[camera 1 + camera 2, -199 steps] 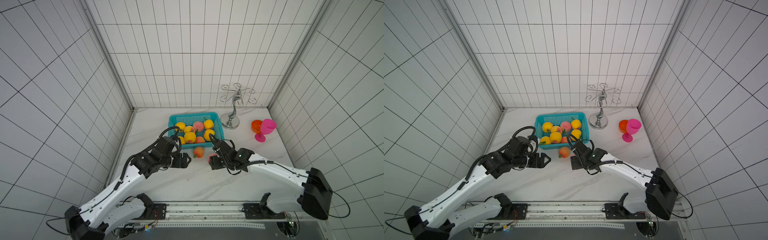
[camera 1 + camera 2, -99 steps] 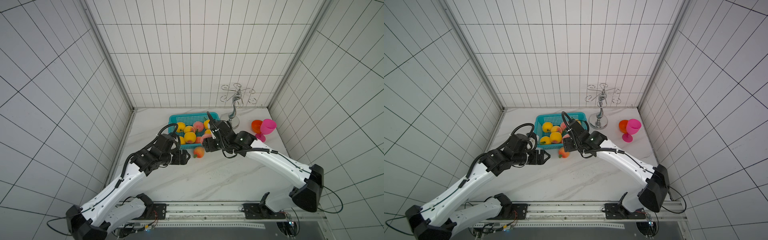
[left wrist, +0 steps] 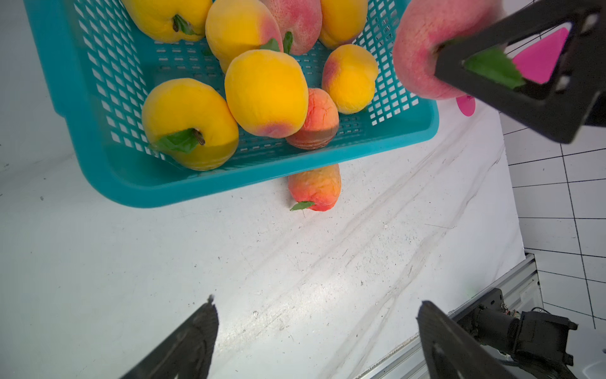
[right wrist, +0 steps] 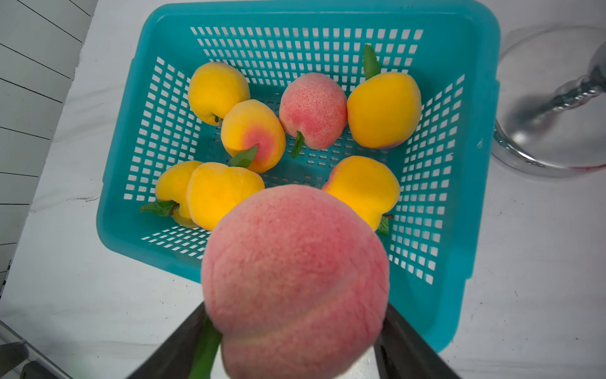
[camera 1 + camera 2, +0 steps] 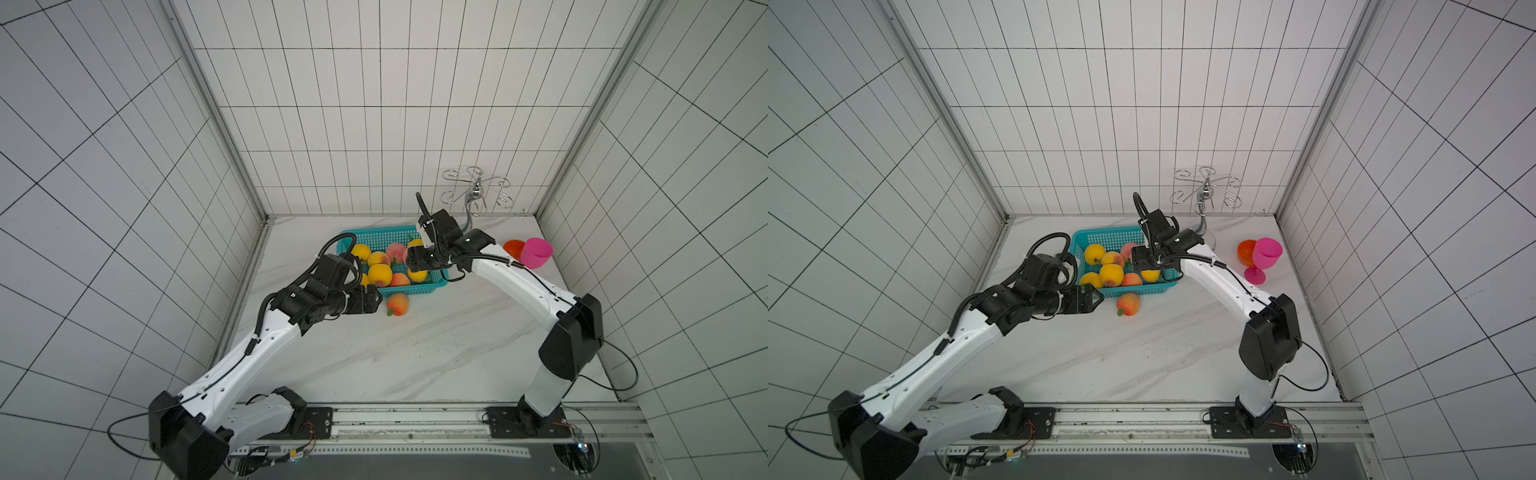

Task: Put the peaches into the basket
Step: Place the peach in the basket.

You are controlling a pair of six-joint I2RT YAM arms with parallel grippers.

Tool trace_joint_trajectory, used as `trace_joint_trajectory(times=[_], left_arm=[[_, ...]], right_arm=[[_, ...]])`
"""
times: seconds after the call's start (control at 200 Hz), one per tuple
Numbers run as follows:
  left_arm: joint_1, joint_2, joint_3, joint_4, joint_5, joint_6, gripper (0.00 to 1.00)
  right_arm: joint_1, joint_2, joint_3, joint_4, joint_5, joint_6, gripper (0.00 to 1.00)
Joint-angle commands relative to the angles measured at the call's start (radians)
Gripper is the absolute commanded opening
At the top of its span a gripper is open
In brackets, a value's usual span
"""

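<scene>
On marble (image 5: 415,365), right claw (image 5: 409,261) clamps pink peach (image 4: 295,279) above basket (image 5: 419,288); left claw (image 5: 376,300) gapes empty near loose peach (image 5: 397,304).

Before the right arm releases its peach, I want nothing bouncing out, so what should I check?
1. Pink-red toy peach clamped in the right hand: ok.
2. That peach above the turquoise perforated plastic basket: ok.
3. Room in the basket: ok, mesh shows between the yellow toy peaches inside.
4. Spot directly under the held peach: cannot tell, hidden.
5. Left hand open, apart from the basket: ok.
6. All fruit collected: not ok; an orange-red toy peach lies on the white marbled table beside the basket.
</scene>
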State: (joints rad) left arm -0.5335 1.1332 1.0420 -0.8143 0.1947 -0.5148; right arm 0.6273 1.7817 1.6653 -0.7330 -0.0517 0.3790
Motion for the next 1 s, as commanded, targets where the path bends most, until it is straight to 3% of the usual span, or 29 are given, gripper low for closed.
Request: trace_joint_trajectory(times=[0.0,0.48,0.999], left_arm=[[0.021,0.023,0.039,0.03,0.012,0.025,0.93],[0.064,0.071,0.058,0.034,0.035,0.024,0.93],[0.083,0.09,0.056,0.033,0.051,0.04,0.93]], right_arm=[[-0.018,0.055,0.092,-0.004,-0.058,-0.026,0.74],[-0.031,0.283,0.279,-0.016,-0.104,-0.035,0.74],[-0.031,0.375,0.335,-0.072,-0.063,-0.069,0.75]])
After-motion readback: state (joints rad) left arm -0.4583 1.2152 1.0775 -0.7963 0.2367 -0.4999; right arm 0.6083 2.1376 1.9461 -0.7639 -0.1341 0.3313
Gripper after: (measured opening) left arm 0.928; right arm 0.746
